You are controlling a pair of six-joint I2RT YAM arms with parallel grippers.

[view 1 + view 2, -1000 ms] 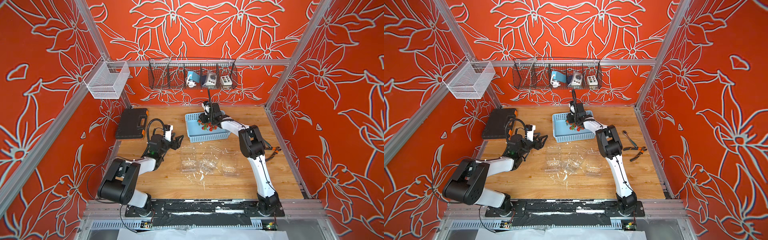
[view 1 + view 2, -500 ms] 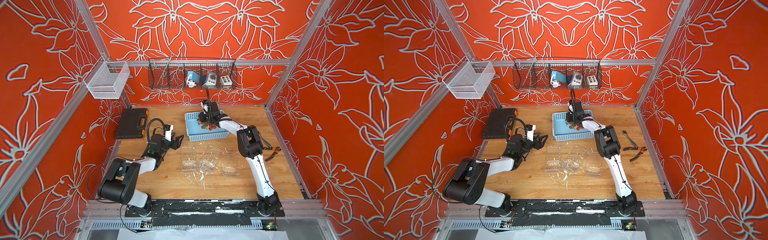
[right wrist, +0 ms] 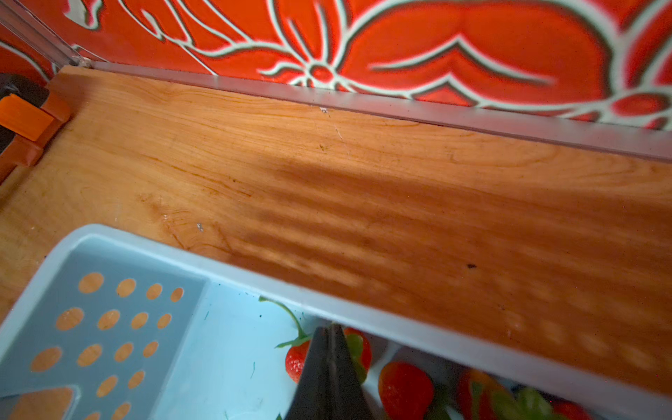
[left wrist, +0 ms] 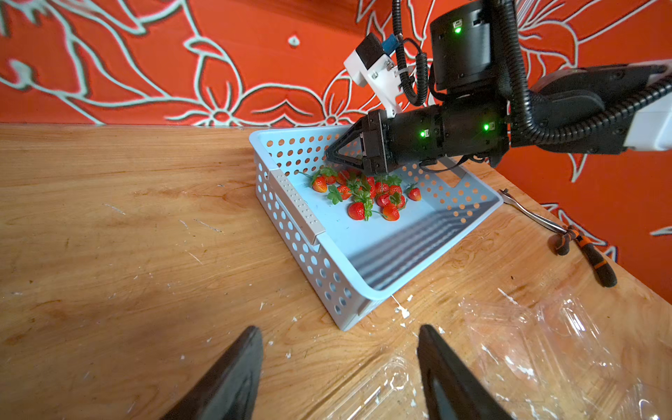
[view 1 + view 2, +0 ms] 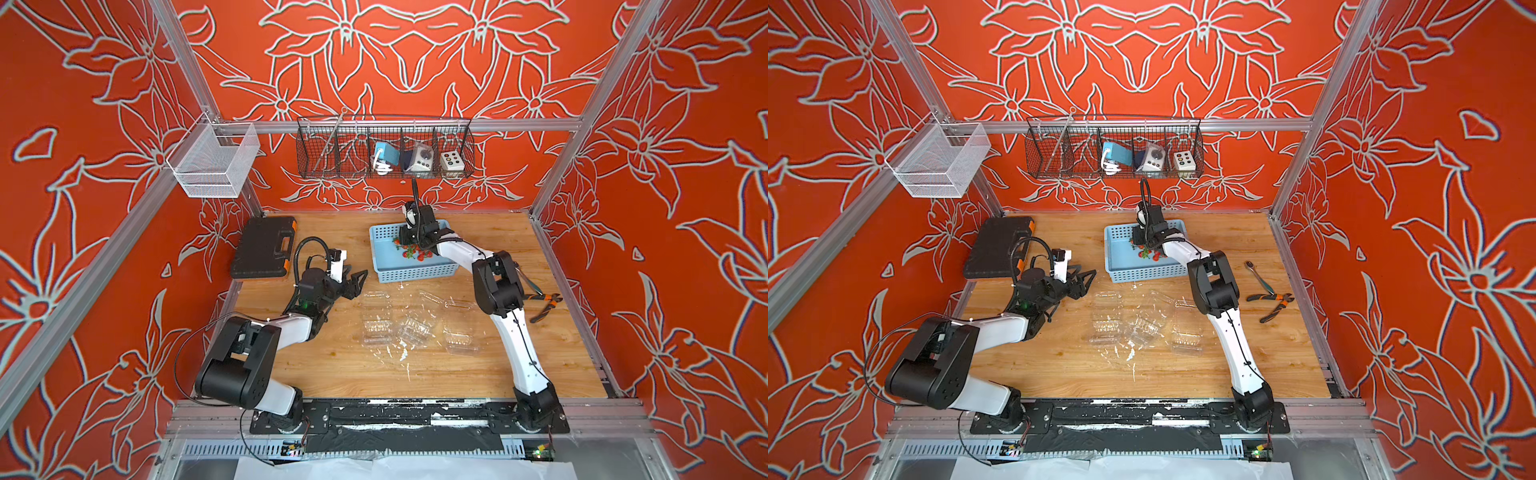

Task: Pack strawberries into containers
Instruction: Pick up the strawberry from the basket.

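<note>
Several strawberries [image 5: 412, 250] [image 5: 1147, 252] [image 4: 367, 196] [image 3: 405, 385] lie in a light-blue perforated basket [image 5: 411, 274] [image 5: 1144, 275] [image 4: 302, 218] at the back of the table. My right gripper [image 5: 404, 241] [image 5: 1138, 241] [image 4: 328, 156] [image 3: 329, 330] reaches into it just over the berries. Its fingers are shut flat together, and no berry shows between them. Three clear containers [image 5: 376, 328] [image 5: 415, 329] [image 5: 459, 341] [image 5: 1106, 328] lie in front of the basket. My left gripper [image 5: 360, 284] [image 5: 1088, 284] [image 4: 338, 329] hovers open by the leftmost container [image 4: 374, 392], holding nothing.
A black tool case [image 5: 262, 249] lies at the back left. Pliers [image 5: 544, 301] [image 4: 589, 254] and a wrench [image 5: 1256, 274] lie at the right edge. A black wire rack [image 5: 384, 149] and a white mesh basket [image 5: 212, 162] hang on the walls.
My right gripper's jaws have closed together over the strawberries in the blue basket, and its arm shifted slightly. The left arm has not moved.
</note>
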